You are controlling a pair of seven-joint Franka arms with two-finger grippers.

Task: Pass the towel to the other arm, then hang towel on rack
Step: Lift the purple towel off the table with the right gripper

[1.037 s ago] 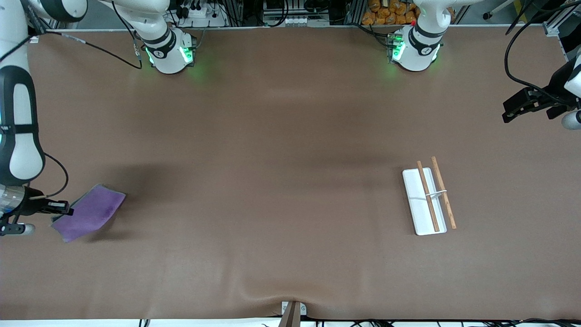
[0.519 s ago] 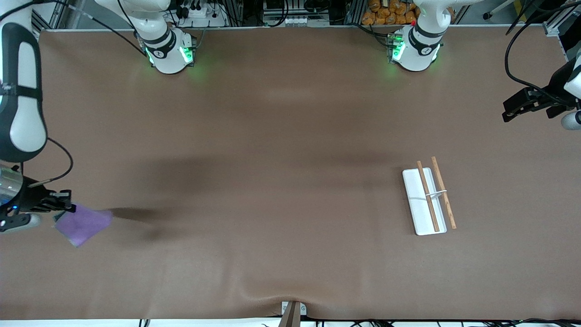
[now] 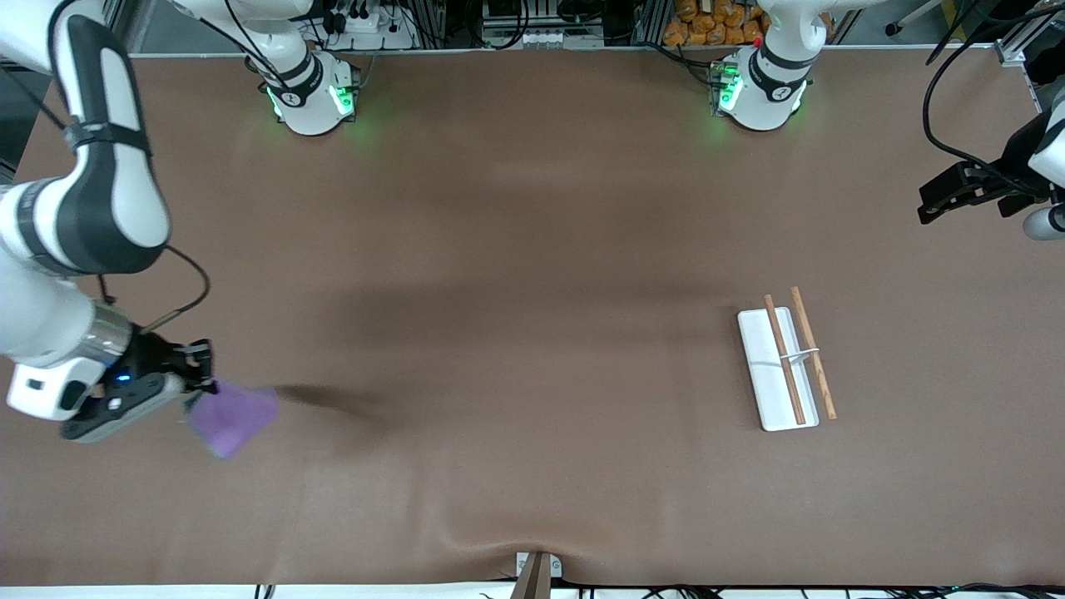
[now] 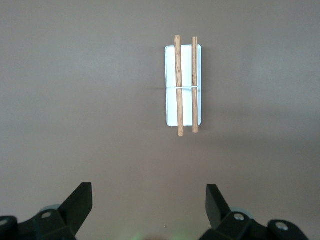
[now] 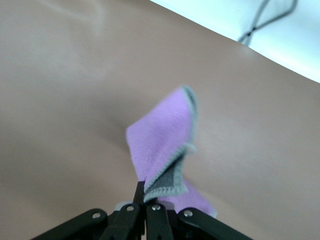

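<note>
the right gripper [image 3: 202,388] is pinched shut on one edge of the towel [image 3: 232,418], holding it up over the table [image 3: 532,249] at the right arm's end, well apart from the rack [image 3: 785,363]; in the right wrist view the fingers [image 5: 145,210] meet on the grey hem and the purple cloth [image 5: 162,142] flops and curls outward from them, so most of it hangs loose. the left gripper [image 3: 957,190] waits high up, out past the rack toward the left arm's end of the table, its fingers [image 4: 77,205] spread wide, and its wrist view looks straight down on the rack [image 4: 183,85], which stands upright with both rods held up above its white base. the step in hand looks like carrying the towel toward the rack's end for the pass. to do it well, the grip should stay firm on the hem, the cloth should hang clear of the table, and a free edge should face the left gripper so it can close on cloth and not on the right gripper's fingers.
</note>
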